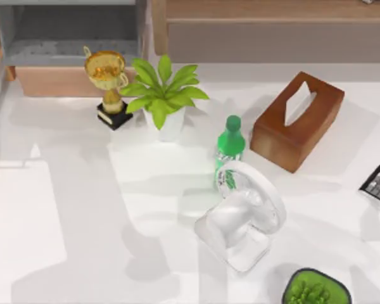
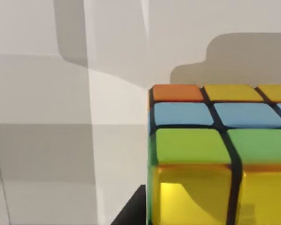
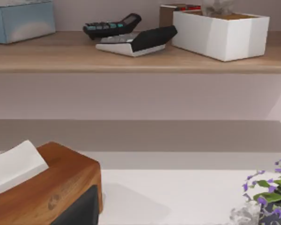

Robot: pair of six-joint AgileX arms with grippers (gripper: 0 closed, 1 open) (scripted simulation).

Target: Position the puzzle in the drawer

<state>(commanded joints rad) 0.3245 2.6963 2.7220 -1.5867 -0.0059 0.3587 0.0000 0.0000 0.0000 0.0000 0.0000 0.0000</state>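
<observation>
The puzzle [image 2: 215, 154], a cube with orange, yellow, blue and green tiles, sits very close in the left wrist view. It hangs above the white table, and its shadow falls on the surface behind it. A dark finger [image 2: 131, 213] of my left gripper shows at the cube's lower edge, and the gripper looks shut on the cube. The drawer [image 1: 69, 47] stands open at the table's back left, with a speckled grey inside and a tan front panel [image 1: 54, 81]. The right wrist view looks toward the shelf from above the table's right side.
In front of the drawer stand a gold trophy [image 1: 107, 85] and a potted plant [image 1: 163, 95]. Mid-table are a green bottle [image 1: 229, 144] and a white fan [image 1: 247, 215]. A wooden tissue box [image 1: 296, 120] lies at the right and a brown shelf [image 1: 272, 25] runs along the back.
</observation>
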